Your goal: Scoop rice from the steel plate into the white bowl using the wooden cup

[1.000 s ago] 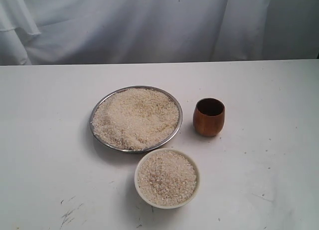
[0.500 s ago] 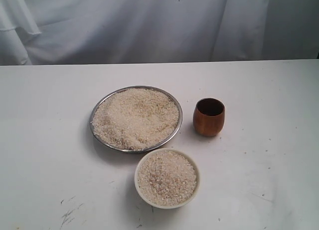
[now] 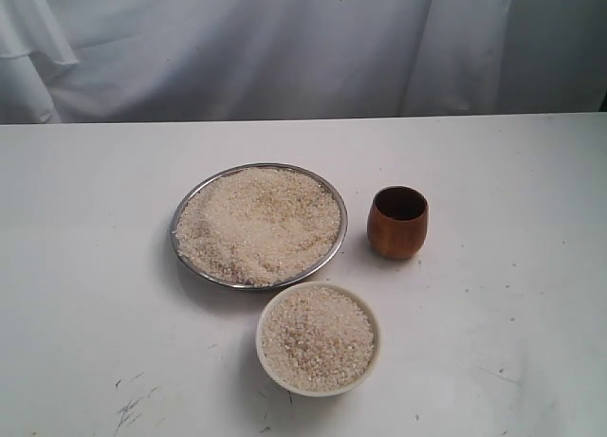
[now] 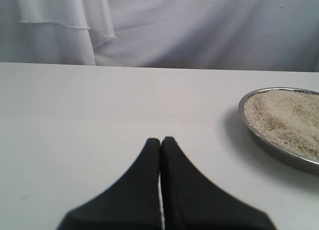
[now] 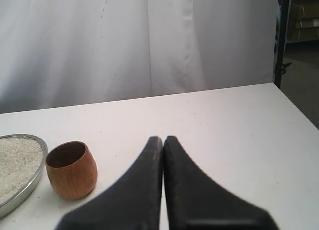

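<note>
The steel plate (image 3: 186,209) lies mid-table, heaped with rice (image 3: 258,224). In front of it stands the white bowl (image 3: 371,356), also full of rice (image 3: 317,339). The wooden cup (image 3: 397,223) stands upright and empty to the plate's right. Neither arm shows in the exterior view. My left gripper (image 4: 161,139) is shut with nothing in it, over bare table, apart from the steel plate (image 4: 251,132) and its rice (image 4: 286,117). My right gripper (image 5: 163,138) is shut and empty, apart from the wooden cup (image 5: 72,171); the steel plate's edge (image 5: 36,176) lies left of the cup.
A white cloth backdrop (image 3: 285,48) hangs behind the white table (image 3: 85,266). The table's right edge (image 5: 294,103) shows in the right wrist view, with a dark frame (image 5: 282,35) beyond it. Small dark scuffs (image 3: 128,409) mark the table's front left.
</note>
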{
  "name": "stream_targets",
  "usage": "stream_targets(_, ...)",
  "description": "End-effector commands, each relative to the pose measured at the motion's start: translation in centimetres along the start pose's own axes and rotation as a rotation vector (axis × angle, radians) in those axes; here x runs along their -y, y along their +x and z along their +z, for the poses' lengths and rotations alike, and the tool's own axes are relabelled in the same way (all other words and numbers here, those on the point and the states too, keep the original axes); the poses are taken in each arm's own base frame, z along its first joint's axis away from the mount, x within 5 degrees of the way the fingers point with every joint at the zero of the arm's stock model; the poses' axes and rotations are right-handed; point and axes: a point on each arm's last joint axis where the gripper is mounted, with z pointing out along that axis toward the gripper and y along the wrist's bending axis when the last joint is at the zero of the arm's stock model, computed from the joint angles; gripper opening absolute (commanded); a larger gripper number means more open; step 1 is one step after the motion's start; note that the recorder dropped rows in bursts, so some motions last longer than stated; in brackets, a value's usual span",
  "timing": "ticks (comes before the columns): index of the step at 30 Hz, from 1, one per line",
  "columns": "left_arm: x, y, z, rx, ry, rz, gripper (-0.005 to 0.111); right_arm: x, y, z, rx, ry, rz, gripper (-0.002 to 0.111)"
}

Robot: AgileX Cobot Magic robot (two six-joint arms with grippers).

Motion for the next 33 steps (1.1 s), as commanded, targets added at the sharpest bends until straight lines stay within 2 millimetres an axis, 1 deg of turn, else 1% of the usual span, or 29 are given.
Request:
stream_targets(1, 0.0, 0.1, 0.0, 0.007, 0.002, -0.004, 0.0, 0.3, 0.6, -0.2, 0.006, 0.028, -0.001, 0.0)
stream_targets(8, 0.0, 0.1, 0.0, 0.007, 0.002, -0.004, 0.0, 1.0, 4.6, -0.7, 0.003, 0.078, 0.036, 0.0)
stream_targets(10, 0.0, 0.1, 0.0, 0.007, 0.002, -0.004, 0.0, 0.9, 4.6, -1.0, 0.033, 0.075, 0.032, 0.0)
stream_targets(15, 0.0, 0.1, 0.0, 0.007, 0.002, -0.004, 0.0, 1.0, 5.3, -1.6, -0.017, 0.083, -0.018, 0.0)
stream_targets(18, 0.0, 0.1, 0.0, 0.007, 0.002, -0.004, 0.0, 1.1, 6.0, -1.7, -0.086, 0.092, -0.036, 0.0)
stream_targets(32, 0.0, 0.1, 0.0, 0.007, 0.002, -0.004, 0.0, 1.1, 6.0, -1.7, -0.091, 0.092, -0.052, 0.0)
stream_targets(33, 0.0, 0.1, 0.0, 0.007, 0.002, -0.004, 0.0, 1.0, 6.0, -1.7, -0.09, 0.09, -0.031, 0.0)
